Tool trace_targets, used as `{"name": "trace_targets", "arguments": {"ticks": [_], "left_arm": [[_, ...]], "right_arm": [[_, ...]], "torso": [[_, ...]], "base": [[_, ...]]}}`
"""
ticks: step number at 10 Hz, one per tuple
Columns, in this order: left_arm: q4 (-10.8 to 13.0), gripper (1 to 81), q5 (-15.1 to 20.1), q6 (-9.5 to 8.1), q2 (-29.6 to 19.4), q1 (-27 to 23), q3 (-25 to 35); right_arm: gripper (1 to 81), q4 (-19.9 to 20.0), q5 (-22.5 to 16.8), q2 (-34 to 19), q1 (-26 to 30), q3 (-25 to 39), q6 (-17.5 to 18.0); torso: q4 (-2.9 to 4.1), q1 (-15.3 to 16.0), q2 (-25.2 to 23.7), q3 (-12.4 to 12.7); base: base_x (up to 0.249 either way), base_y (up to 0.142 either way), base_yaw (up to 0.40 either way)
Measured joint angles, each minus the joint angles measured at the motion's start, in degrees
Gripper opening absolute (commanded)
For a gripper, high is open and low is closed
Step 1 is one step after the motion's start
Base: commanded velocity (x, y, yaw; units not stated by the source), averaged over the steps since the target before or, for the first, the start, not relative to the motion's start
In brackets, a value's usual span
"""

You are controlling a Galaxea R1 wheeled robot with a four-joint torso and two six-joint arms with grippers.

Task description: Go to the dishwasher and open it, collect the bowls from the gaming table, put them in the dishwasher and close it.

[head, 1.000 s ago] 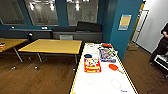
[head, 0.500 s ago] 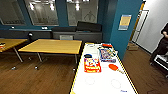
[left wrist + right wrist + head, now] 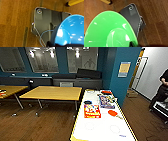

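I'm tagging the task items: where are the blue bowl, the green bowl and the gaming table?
blue bowl (image 3: 70,31), left wrist view, inner wall.
green bowl (image 3: 107,27), right wrist view, inner wall.
gaming table (image 3: 100,124), head view, bare white top.

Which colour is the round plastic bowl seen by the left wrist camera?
The round plastic bowl is bright blue, and the left wrist view shows it best.

A bright blue bowl (image 3: 70,31) and a light green bowl (image 3: 109,31) are seen over brown wood-grain floor (image 3: 13,25).
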Motion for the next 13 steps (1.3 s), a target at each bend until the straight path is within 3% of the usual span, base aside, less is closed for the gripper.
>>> {"name": "trace_targets", "arguments": {"ticks": [5, 13], "left_arm": [[0.69, 1.0, -0.06, 0.02, -0.27, 0.57, -0.22], [2.38, 1.0, -0.33, 0.04, 3.21, 1.87, -4.33]], "right_arm": [[1.0, -1.15, -1.07, -0.02, -0.06, -0.99, -0.01], [1.0, -1.6, -1.29, 0.91, -0.24, -1.88, -0.01]], "torso": [[0.0, -0.03, -0.05, 0.02], [0.0, -0.06, -0.07, 0.05]], "base": [[-0.083, 0.0, 0.0], [-0.101, 0.0, 0.0]]}}
